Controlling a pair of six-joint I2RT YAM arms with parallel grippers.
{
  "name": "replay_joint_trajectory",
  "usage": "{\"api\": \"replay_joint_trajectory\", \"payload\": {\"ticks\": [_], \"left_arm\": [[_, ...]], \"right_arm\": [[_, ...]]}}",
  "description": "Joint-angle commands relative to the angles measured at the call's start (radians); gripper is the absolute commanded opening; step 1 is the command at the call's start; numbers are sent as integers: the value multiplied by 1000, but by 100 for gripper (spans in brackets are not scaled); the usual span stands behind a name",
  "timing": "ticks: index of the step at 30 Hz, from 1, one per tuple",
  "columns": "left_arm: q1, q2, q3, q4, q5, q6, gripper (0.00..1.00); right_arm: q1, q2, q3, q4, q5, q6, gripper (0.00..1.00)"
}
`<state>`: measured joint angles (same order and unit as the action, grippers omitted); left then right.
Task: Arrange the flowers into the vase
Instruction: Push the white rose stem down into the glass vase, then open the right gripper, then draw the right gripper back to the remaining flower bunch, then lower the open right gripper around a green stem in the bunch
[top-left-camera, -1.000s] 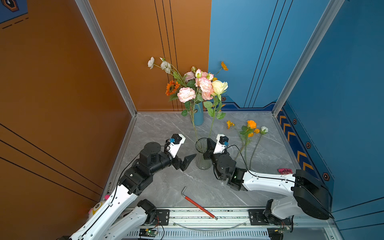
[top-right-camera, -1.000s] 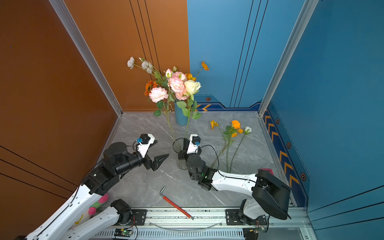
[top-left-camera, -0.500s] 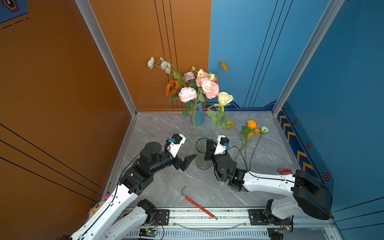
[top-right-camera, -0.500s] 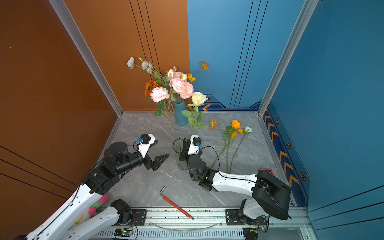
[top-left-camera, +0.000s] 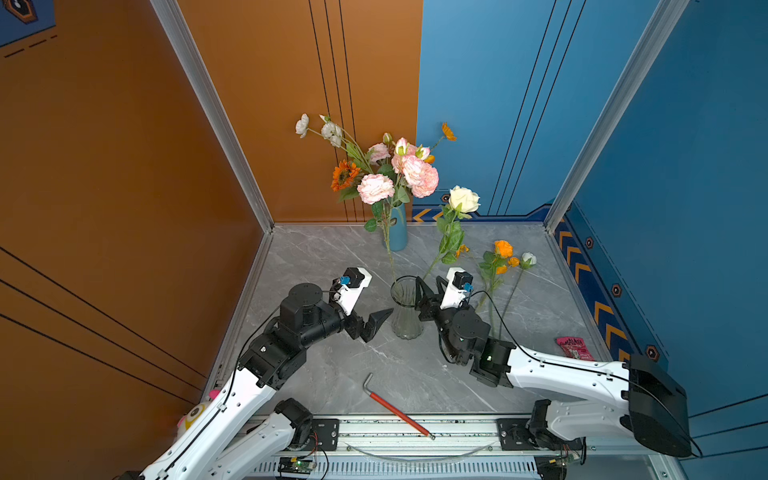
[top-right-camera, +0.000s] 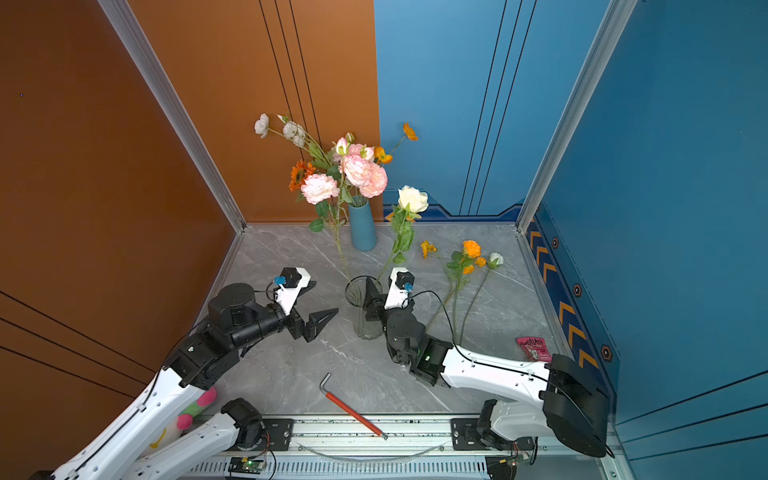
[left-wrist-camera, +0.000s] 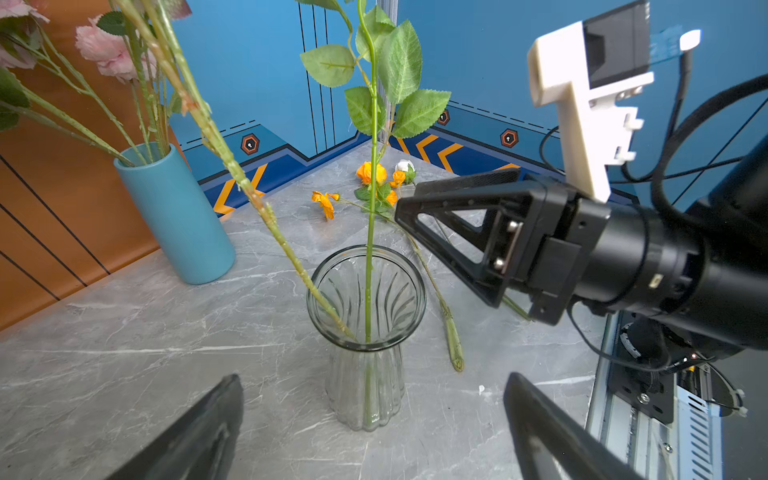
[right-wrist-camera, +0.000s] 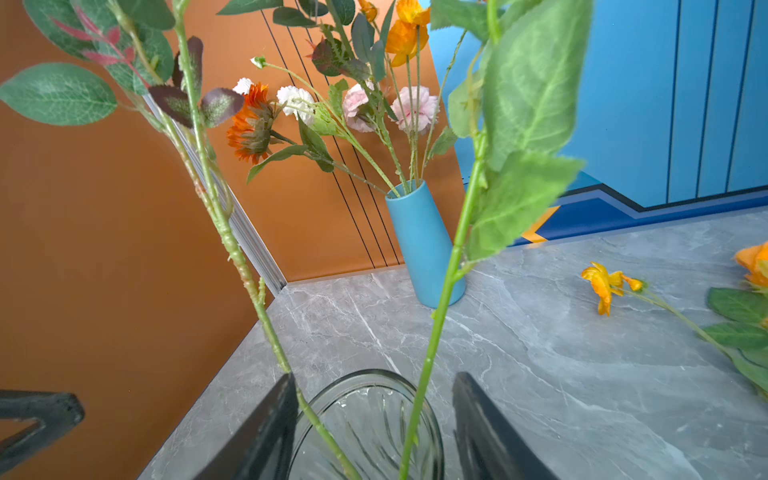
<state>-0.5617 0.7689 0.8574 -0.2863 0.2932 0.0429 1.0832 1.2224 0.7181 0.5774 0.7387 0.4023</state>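
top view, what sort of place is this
Probably a robot test cell, not a home: two arms bolted to an aluminium rail, orange and blue panel walls in metal framing, and flowers staged on a marble-look tabletop.

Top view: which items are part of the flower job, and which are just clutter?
Job: glass vase, cream rose standing in it, loose orange and white flowers, bunch in the blue vase.
Lying about: red-handled L-shaped tool, pink packet, plush toy.
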Motion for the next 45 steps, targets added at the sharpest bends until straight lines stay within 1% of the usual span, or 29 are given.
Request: {"api": "replay_joint_trajectory", "payload": {"ticks": [1,3,5,7,9,11,13,15,17,18,20,22,24,26,28,30,33,36,39,45], "left_arm": [[11,2,5,11,29,-10,98],[10,6,5,12,36,-12,98],[8,13,7,11,45,-14,98],[6,29,12,11,89,-16,98],[-5,71,25,9,179,-17,98],[-38,122,50,-8,252,-9,98],[-97,161,77,-43,239,28,98],[-178,203,121,-125,162,101,98],[-250,250,181,-223,56,178,98],[-287,281,225,-266,-6,205,98],[-341,338,293,-328,-81,240,98],[-383,394,350,-363,-120,261,98],[-410,442,384,-363,-123,279,98],[-407,469,392,-363,-82,284,98],[-392,472,372,-356,-45,282,98],[-384,452,333,-352,-52,276,98],[-386,399,273,-327,-75,275,98],[-385,367,247,-315,-107,277,98],[-381,364,248,-311,-120,271,98],[-384,368,258,-303,-98,245,98]], "right_arm": [[6,-94,-22,-219,29,38,70],[5,-164,-42,-306,37,55,72],[0,-238,-56,-418,72,84,73],[-27,-313,-61,-595,123,168,72],[-102,-369,-62,-792,123,272,71],[-242,-412,-63,-942,-1,355,71],[-429,-431,-74,-1022,-194,377,71],[-605,-411,-81,-1068,-403,362,71],[-732,-361,-76,-1105,-546,327,71],[-773,-332,-70,-1122,-582,301,70],[-829,-263,-50,-1142,-621,248,70],[-866,-185,-24,-1147,-627,204,68],[-900,-79,20,-1136,-637,155,64],[-924,34,76,-1131,-664,101,54],[-931,136,134,-1132,-674,63,47],[-933,215,171,-1110,-688,43,44],[-932,300,205,-1070,-715,29,41],[-927,362,232,-1055,-713,27,40],[-918,395,244,-1054,-698,26,39],[-914,432,250,-1034,-682,23,39]]}}
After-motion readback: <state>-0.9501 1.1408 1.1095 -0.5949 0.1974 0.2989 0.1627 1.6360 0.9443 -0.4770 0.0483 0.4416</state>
